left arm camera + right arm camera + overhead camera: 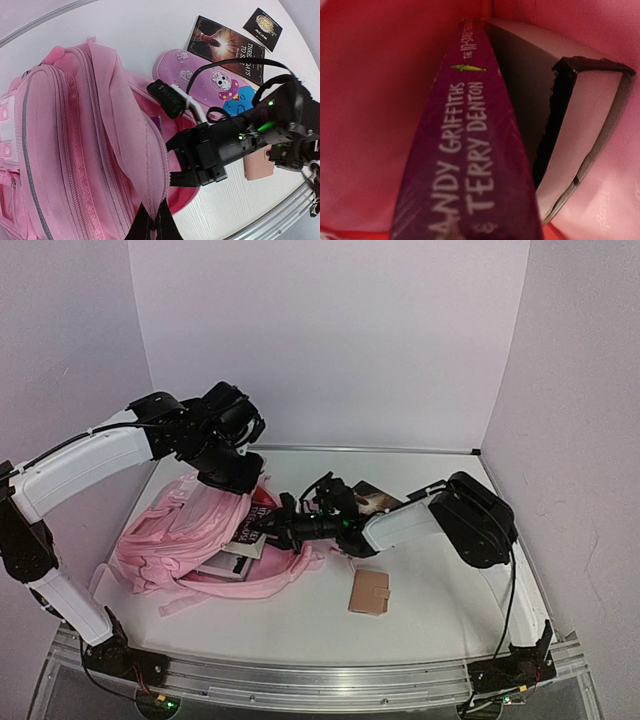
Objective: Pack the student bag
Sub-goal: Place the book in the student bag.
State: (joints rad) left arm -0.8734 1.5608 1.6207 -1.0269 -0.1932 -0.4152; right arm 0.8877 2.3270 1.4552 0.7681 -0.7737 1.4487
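Note:
The student bag [185,530], a big soft pink backpack, lies on its side at the table's left. My left gripper [152,220] is shut on the pink edge of its opening and holds the flap up. My right gripper [187,162] reaches into the open mouth of the bag [75,140]. It is shut on a purple book [470,150] with "Andy Griffiths, Terry Denton" on the spine. The book runs deep into the pink lining [370,100]. The right fingers themselves are hidden behind the book. A grey-white book [585,125] lies inside beside it.
A pink oval case with a cartoon patch [210,80] lies just behind the bag. A dark booklet [227,47] and a small black card [262,22] lie further back. A tan wallet [369,592] sits on the white table near the front. Walls close three sides.

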